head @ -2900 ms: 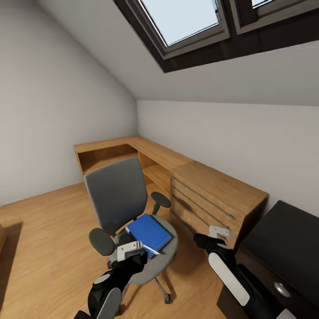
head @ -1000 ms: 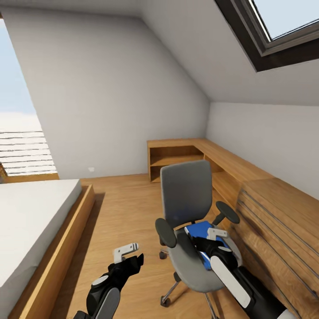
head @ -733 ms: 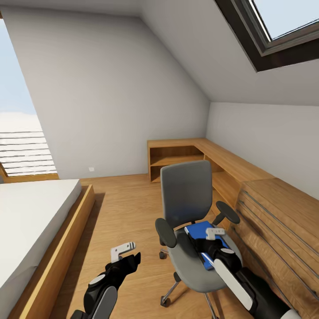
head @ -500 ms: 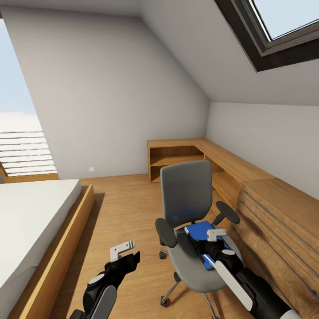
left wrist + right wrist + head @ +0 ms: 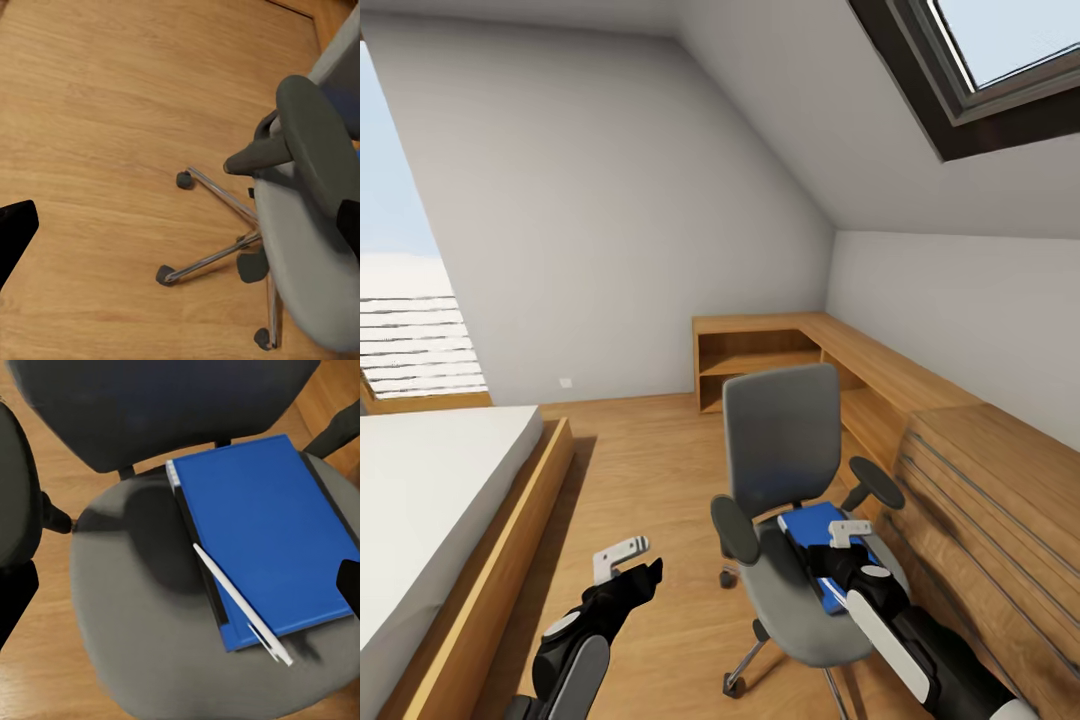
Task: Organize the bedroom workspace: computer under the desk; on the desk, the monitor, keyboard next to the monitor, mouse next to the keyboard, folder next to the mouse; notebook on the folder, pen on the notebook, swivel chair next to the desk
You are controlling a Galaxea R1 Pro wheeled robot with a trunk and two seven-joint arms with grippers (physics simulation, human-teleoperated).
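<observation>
right jaws released over the folder on the swivel chair; left jaws seemingly released.

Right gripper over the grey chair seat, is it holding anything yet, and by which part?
Nothing is held. The right gripper hovers open above the flat bright-blue folder, which lies on the seat with a white pen resting across it.

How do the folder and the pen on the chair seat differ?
The folder is a broad, flat, bright-blue rectangle; the pen is a thin white stick. The folder lies directly on the swivel chair seat, while the pen lies slanted across the folder's black-spine edge, its tip overhanging a corner. Both lie flat, ungripped.
</observation>
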